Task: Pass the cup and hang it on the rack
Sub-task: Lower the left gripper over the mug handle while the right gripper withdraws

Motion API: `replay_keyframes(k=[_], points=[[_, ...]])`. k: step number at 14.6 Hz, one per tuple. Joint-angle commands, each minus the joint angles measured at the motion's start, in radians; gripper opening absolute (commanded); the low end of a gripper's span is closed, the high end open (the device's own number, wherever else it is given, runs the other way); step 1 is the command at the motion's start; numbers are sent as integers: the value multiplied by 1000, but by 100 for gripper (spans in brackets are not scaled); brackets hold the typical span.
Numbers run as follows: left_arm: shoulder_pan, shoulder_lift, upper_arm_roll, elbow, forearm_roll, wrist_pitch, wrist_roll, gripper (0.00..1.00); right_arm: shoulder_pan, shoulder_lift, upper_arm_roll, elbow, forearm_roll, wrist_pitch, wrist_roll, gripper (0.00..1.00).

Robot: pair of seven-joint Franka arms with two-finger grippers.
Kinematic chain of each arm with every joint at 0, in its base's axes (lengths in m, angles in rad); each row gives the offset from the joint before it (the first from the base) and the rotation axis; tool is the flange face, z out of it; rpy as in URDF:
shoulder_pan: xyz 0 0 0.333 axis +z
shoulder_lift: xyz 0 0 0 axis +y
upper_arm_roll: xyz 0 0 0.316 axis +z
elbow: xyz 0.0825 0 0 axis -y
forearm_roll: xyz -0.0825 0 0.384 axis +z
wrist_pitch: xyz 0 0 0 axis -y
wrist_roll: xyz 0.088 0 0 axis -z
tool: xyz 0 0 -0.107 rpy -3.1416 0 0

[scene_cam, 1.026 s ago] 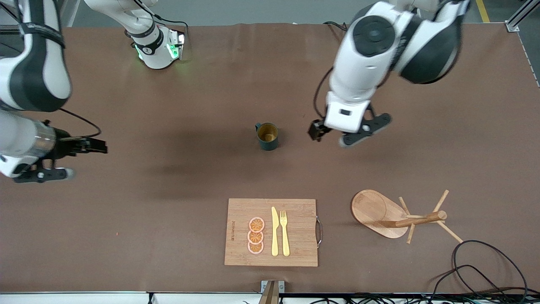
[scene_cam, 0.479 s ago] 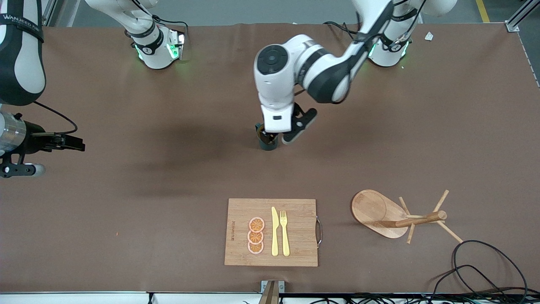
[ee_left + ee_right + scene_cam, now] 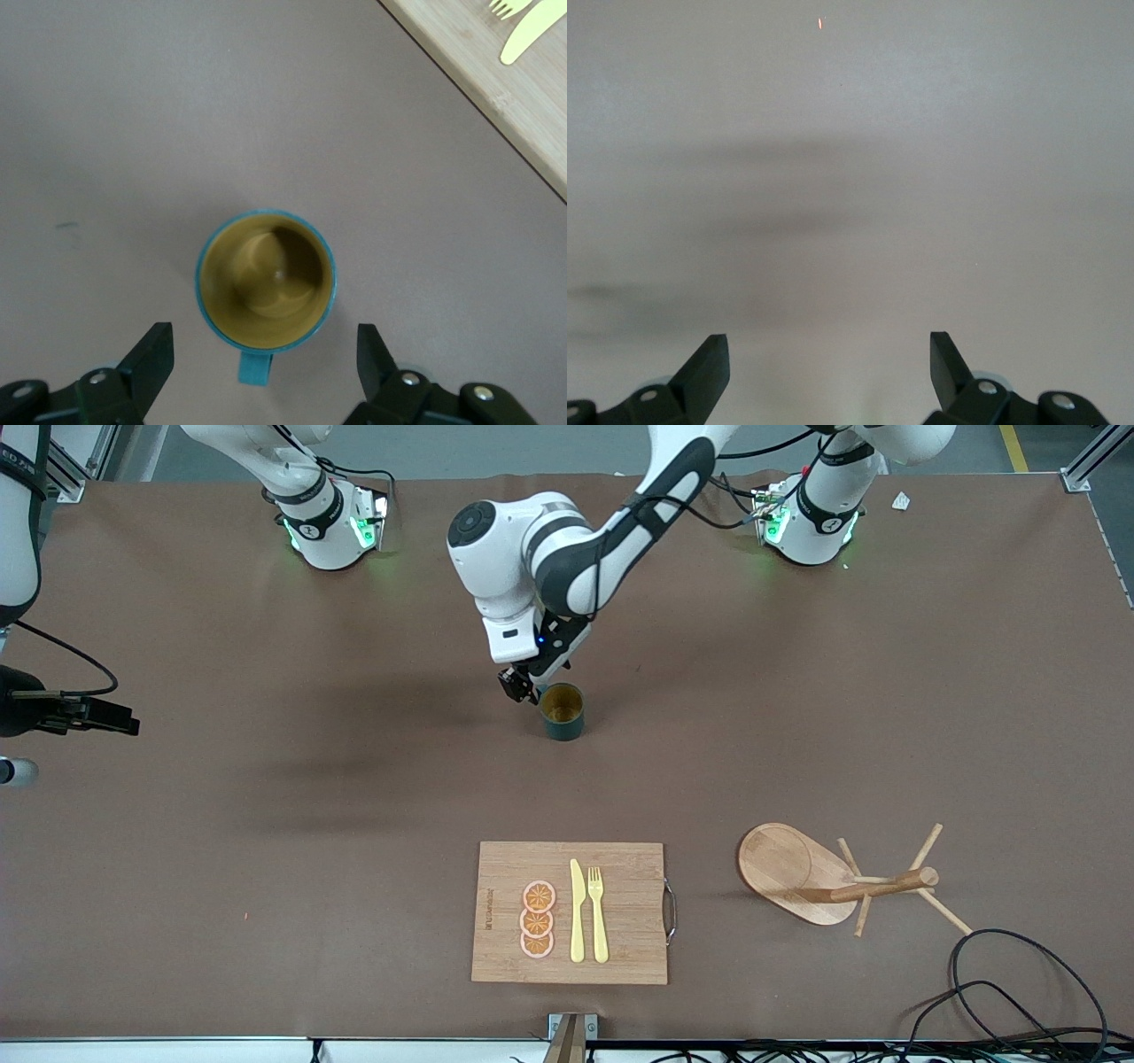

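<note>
Over the cup [image 3: 562,710], mid-table: left gripper [image 3: 262,354] hangs w/ fingers spread wide, nothing between them. Left wrist view looks straight down into the tan interior; cup handle [image 3: 254,366] points back toward the gripper, sitting in the gap between the two fingertips [image 3: 152,351]. Judgement: the gripper is lined up on the handle side for a grab at handle or rim; no contact visible.

Cup itself: upright on the bare table [image 3: 266,824], open mouth up, not lifted. In front view the left gripper [image 3: 523,684] shows just beside the cup's rim, arm reaching in from its base.

Outward from cup:
- Cutting board [image 3: 569,912] lies nearer the front camera than the cup, well apart. On it: knife [image 3: 577,911] and fork [image 3: 598,914] side by side, three orange slices [image 3: 537,919] stacked in a row beside them. Not part of the job.
- Rack [image 3: 837,879] nearer the camera than the cup and toward the left arm's end of table, beside the board. Its pegs carry nothing.
- Loose black cable [image 3: 1019,983] near the rack, at table edge.

Right gripper [image 3: 829,363]: well apart from the cup at the right arm's end, waits over bare table, fingers wide, holding nothing.

Hang step not yet begun; cup must first leave the table.
</note>
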State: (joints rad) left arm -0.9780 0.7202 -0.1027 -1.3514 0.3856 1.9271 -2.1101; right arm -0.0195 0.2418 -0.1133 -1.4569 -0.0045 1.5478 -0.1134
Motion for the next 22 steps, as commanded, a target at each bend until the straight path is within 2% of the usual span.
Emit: replay_keyframes(k=[1,4,7,8,18,22], points=[[-36,90,11,74,117,-11,-74,88,-19,-6,24,-3,-2,-6,-6,100],[-57,128,9,78,242,-8,-71,86,-11,-4,26,27,-3,-11,-6,100],[-77,151,12,78,256,4,-67,83,-16,-1,27,79,0,-77,-5,100],[-79,154,11,78,271,6,-65,83,-8,-1,29,79,26,-77,4,100],[-77,117,11,78,273,-46,-56,83,-10,-33,26,70,58,-163,11,100],[-77,122,3,96,269,-54,-57,83,-16,-64,30,67,58,-173,89,100]])
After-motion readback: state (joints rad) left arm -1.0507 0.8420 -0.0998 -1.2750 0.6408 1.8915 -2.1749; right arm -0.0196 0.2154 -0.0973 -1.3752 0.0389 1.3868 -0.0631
